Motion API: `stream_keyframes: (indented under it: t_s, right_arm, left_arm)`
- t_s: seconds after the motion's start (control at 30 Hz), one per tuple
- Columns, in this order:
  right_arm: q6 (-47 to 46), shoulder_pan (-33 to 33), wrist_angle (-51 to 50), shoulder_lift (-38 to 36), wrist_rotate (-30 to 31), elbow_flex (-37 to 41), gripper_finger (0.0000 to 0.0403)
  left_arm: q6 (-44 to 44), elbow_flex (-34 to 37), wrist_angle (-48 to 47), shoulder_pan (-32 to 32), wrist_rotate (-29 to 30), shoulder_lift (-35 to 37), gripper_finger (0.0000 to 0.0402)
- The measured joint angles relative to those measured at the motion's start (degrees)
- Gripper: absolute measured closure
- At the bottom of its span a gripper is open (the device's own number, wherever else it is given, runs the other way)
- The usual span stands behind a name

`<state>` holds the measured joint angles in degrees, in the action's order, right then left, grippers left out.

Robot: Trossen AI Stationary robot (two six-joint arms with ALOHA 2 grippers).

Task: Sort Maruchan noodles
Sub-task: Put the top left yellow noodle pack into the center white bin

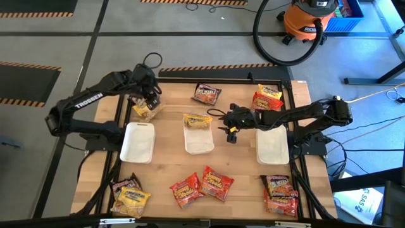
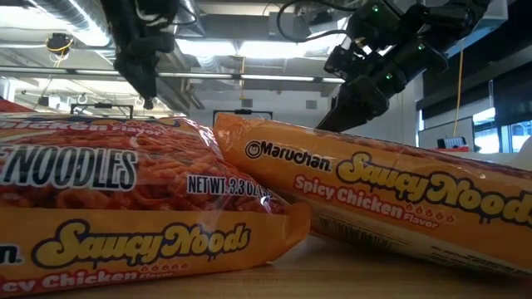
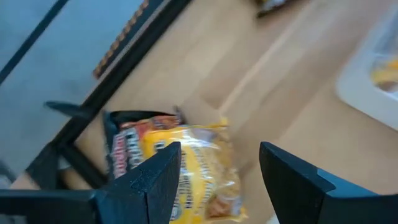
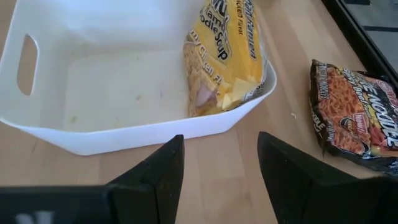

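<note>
My left gripper (image 1: 150, 101) (image 3: 219, 149) hangs open over the table's far left corner. Below it a yellow noodle packet (image 3: 193, 171) lies partly on a dark packet (image 3: 127, 146); the fingers touch neither. My right gripper (image 1: 231, 131) (image 4: 221, 140) is open, just right of the middle white tray (image 1: 198, 142). A yellow packet (image 4: 221, 53) lies in that tray's far end, leaning on the rim. A dark packet (image 4: 354, 115) lies flat on the table beyond the tray.
Two more white trays stand left (image 1: 138, 140) and right (image 1: 272, 145). Red-orange packets lie at the far right (image 1: 267, 98), near middle (image 1: 202, 185) and near right (image 1: 280, 193). Mixed packets lie at the near left (image 1: 130, 196). Two orange packets (image 2: 166, 216) fill the low view.
</note>
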<state>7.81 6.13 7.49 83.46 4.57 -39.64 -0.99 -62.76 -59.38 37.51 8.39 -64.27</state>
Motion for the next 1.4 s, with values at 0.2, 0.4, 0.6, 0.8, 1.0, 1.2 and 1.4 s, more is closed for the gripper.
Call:
stream_keyframes:
  t_s: [0.2,0.4,0.6,0.8,1.0,1.2,1.4]
  right_arm:
    - [0.16,-0.01,-0.02,0.0,-0.02,0.0,0.0221]
    - [0.15,-0.02,-0.02,0.0,-0.1,0.0,0.0221]
    - [0.1,-0.02,-0.04,0.0,-2.62,0.0,0.0221]
    - [0.04,-0.04,-0.44,0.0,-2.64,0.0,0.0221]
    - [0.02,-0.04,-0.42,0.0,-2.64,0.0,0.0221]
    - [0.13,-0.04,-0.39,0.0,-2.66,0.0,0.0221]
    - [0.17,-0.04,-0.37,0.0,-2.66,0.0,0.0221]
  left_arm:
    - [0.09,0.0,-0.31,3.69,0.06,-1.97,0.0172]
    - [0.28,0.0,-1.42,6.81,-2.9,-4.38,0.0124]
    - [0.32,0.0,-1.5,8.74,-3.34,-6.6,0.0073]
    - [1.49,0.0,-0.04,8.67,-2.89,-7.0,0.0055]
    - [-0.08,1.44,1.77,7.52,0.3,-7.33,0.0057]
    - [-3.01,2.82,-0.25,14.44,-2.91,-11.06,0.006]
    - [-3.38,2.82,-0.83,18.46,-5.72,-17.78,0.006]
